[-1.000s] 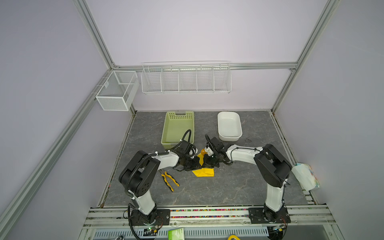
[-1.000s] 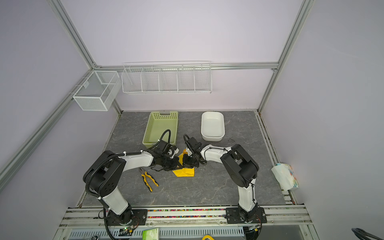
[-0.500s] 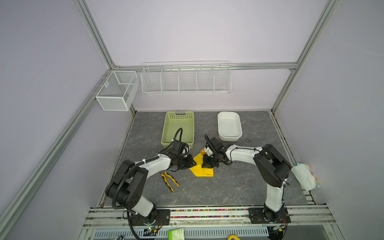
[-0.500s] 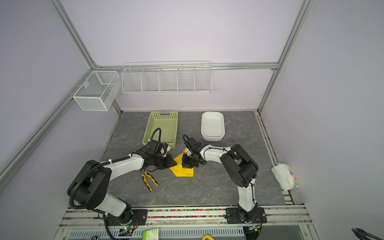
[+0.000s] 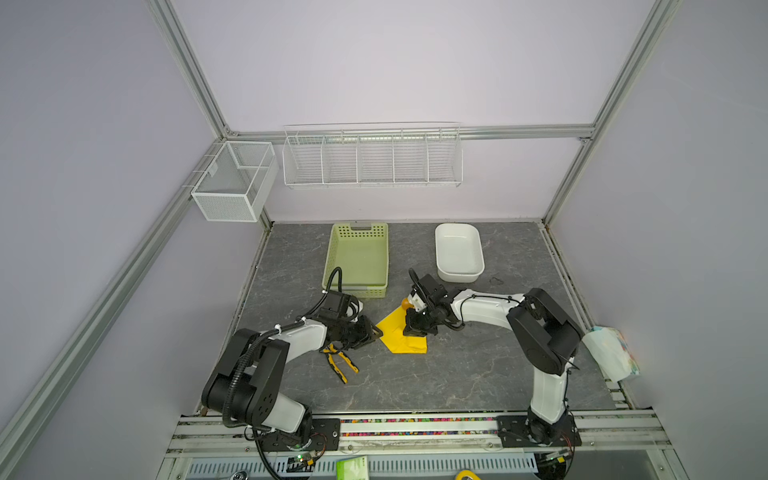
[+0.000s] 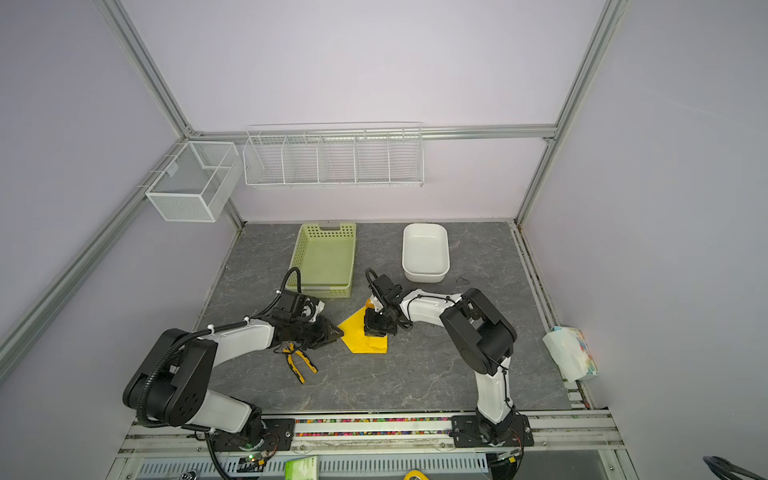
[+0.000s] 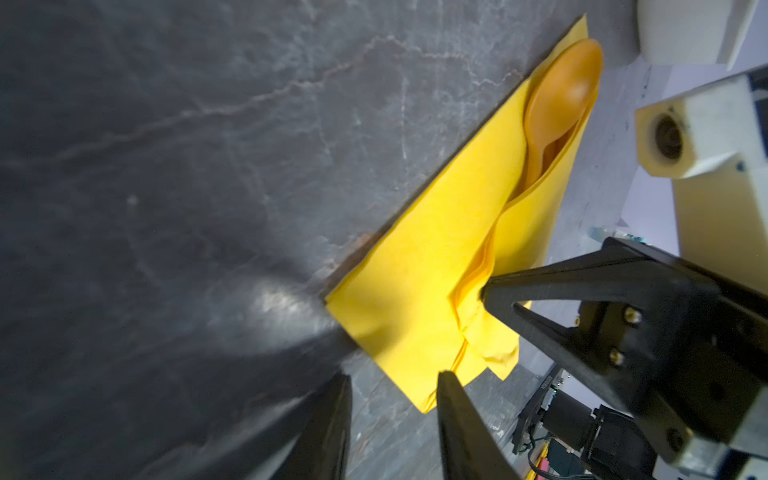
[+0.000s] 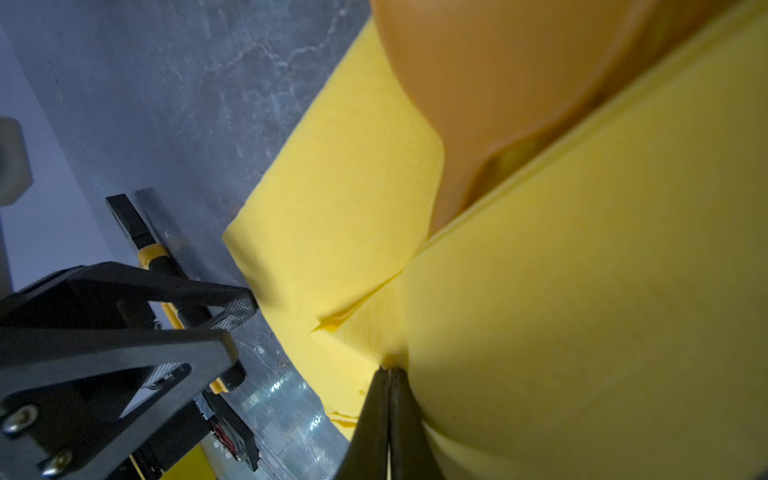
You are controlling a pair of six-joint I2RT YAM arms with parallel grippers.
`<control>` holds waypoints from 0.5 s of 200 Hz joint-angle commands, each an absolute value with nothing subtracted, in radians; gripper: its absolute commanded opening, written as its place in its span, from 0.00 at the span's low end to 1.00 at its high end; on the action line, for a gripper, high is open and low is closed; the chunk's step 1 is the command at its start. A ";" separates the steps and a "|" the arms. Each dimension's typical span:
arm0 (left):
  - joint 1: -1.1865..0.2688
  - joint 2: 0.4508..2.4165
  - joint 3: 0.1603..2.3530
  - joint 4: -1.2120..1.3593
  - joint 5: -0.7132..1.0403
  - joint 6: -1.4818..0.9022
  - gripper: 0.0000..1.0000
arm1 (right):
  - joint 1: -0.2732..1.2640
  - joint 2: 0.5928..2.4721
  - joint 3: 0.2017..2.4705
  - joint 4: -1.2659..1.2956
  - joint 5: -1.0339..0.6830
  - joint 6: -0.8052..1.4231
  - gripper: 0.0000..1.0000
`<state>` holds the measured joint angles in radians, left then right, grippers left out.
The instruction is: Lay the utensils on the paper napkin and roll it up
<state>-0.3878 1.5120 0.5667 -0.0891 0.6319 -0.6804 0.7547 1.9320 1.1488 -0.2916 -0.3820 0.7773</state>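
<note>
Yellow paper napkin [image 7: 415,282]: folded over orange plastic spoon [image 7: 561,95];
Right gripper [image 8: 388,370]: clamped on napkin fold;
Left gripper [image 7: 395,376]: parted, empty, at napkin corner

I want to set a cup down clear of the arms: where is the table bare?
Bare: the near strip of table between the pliers and the right arm; also the far corner right of the white tub. Crowded: the middle, where the left gripper and right gripper meet at the napkin.

No legible text or labels
</note>
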 commanded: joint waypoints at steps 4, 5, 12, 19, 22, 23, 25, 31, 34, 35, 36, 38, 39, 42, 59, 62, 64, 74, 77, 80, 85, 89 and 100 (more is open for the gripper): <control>-0.384 1.579 0.535 0.043 0.694 -0.729 0.37 | 0.763 1.959 1.153 -0.339 -0.351 0.765 0.07; -0.385 1.580 0.535 0.046 0.696 -0.731 0.37 | 0.764 1.959 1.153 -0.339 -0.351 0.764 0.07; -0.385 1.592 0.532 0.079 0.708 -0.743 0.37 | 0.764 1.959 1.154 -0.340 -0.352 0.764 0.07; -0.385 1.602 0.529 0.107 0.717 -0.752 0.38 | 0.764 1.959 1.154 -0.341 -0.351 0.763 0.07; -0.385 1.604 0.528 0.115 0.719 -0.754 0.38 | 0.764 1.958 1.155 -0.341 -0.352 0.763 0.07; -0.385 1.606 0.529 0.118 0.720 -0.755 0.38 | 0.764 1.958 1.155 -0.341 -0.352 0.763 0.07; -0.385 1.608 0.529 0.122 0.720 -0.757 0.38 | 0.764 1.957 1.155 -0.340 -0.352 0.763 0.07; -0.385 1.613 0.532 0.132 0.721 -0.756 0.38 | 0.764 1.957 1.155 -0.341 -0.352 0.763 0.07; -0.385 1.616 0.534 0.135 0.721 -0.756 0.38 | 0.764 1.957 1.154 -0.341 -0.352 0.764 0.07; -0.385 1.617 0.534 0.136 0.721 -0.755 0.39 | 0.763 1.957 1.155 -0.341 -0.352 0.764 0.07; -0.385 1.618 0.535 0.138 0.722 -0.755 0.39 | 0.764 1.957 1.155 -0.341 -0.351 0.764 0.07; -0.385 1.617 0.535 0.140 0.722 -0.755 0.39 | 0.763 1.957 1.155 -0.341 -0.352 0.764 0.07; -0.385 1.617 0.535 0.142 0.721 -0.755 0.39 | 0.763 1.957 1.155 -0.341 -0.351 0.765 0.07; -0.385 1.617 0.537 0.146 0.720 -0.753 0.39 | 0.763 1.957 1.155 -0.341 -0.352 0.764 0.07; -0.385 1.618 0.549 0.158 0.709 -0.737 0.40 | 0.764 1.957 1.155 -0.341 -0.352 0.765 0.07; -0.385 1.620 0.553 0.158 0.709 -0.733 0.40 | 0.763 1.958 1.155 -0.341 -0.352 0.764 0.07; -0.385 1.620 0.556 0.158 0.708 -0.729 0.40 | 0.764 1.957 1.155 -0.341 -0.352 0.765 0.07; -0.386 1.625 0.569 0.158 0.702 -0.715 0.41 | 0.764 1.959 1.155 -0.342 -0.352 0.765 0.07; -0.385 1.628 0.574 0.158 0.702 -0.712 0.41 | 0.764 1.958 1.155 -0.342 -0.351 0.764 0.07; -0.385 1.630 0.579 0.158 0.701 -0.709 0.41 | 0.763 1.958 1.155 -0.342 -0.351 0.765 0.07; -0.385 1.637 0.589 0.158 0.705 -0.705 0.41 | 0.764 1.958 1.155 -0.342 -0.351 0.764 0.07; -0.385 1.644 0.598 0.158 0.710 -0.703 0.41 | 0.764 1.959 1.156 -0.342 -0.352 0.764 0.07; -0.387 1.665 0.613 0.172 0.729 -0.707 0.41 | 0.764 1.959 1.157 -0.342 -0.353 0.765 0.07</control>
<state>-0.3870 1.6215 0.5701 0.1448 0.7315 -0.7242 0.7547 1.9320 1.1519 -0.2962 -0.3809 0.7769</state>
